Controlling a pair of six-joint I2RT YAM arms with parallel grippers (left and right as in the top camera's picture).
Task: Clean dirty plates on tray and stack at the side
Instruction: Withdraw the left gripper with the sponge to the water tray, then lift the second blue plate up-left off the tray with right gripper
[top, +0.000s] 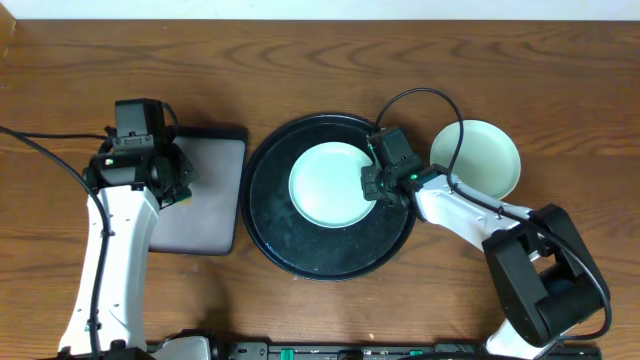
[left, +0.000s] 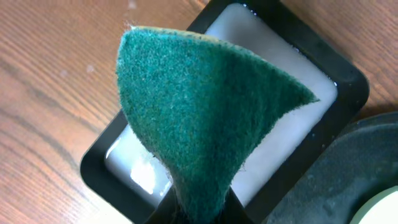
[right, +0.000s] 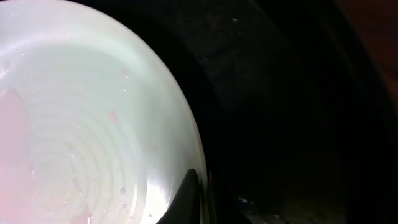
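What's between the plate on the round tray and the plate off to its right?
Overhead view: the right pincer, sitting at the right edge of the plate on the tray, then the tray rim. The other plate lies just beyond that.

Overhead looks straight down on the large round black tray; right wrist looks close inside it, left wrist close beside its left edge; all share it.
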